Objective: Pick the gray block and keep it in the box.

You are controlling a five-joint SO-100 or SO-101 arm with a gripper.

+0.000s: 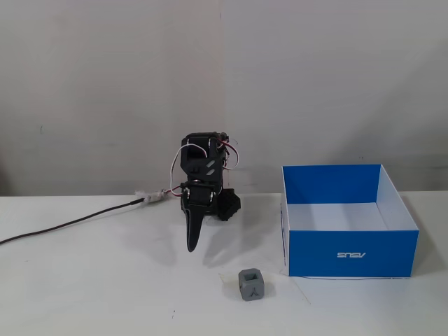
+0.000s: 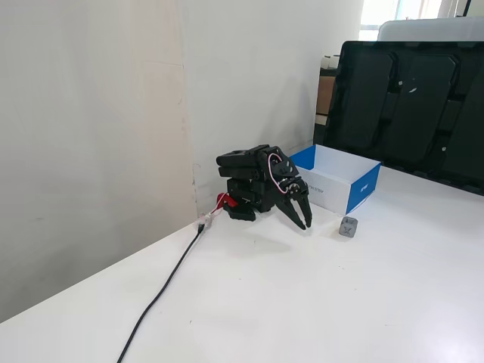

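The gray block (image 1: 251,284) is a small dull-gray cube on the white table, just left of the box's front corner; it also shows in the other fixed view (image 2: 349,226). The box (image 1: 350,253) is blue outside with a white floor, open on top and empty; it shows in the other fixed view too (image 2: 363,190). The black arm is folded low against the wall. My gripper (image 1: 192,245) points down at the table, shut and empty, left of and behind the block; it also shows in the other fixed view (image 2: 305,224).
A black cable (image 1: 63,225) runs left from the arm's base across the table. A wall stands right behind the arm. A large dark molded panel stands behind the box in one fixed view.
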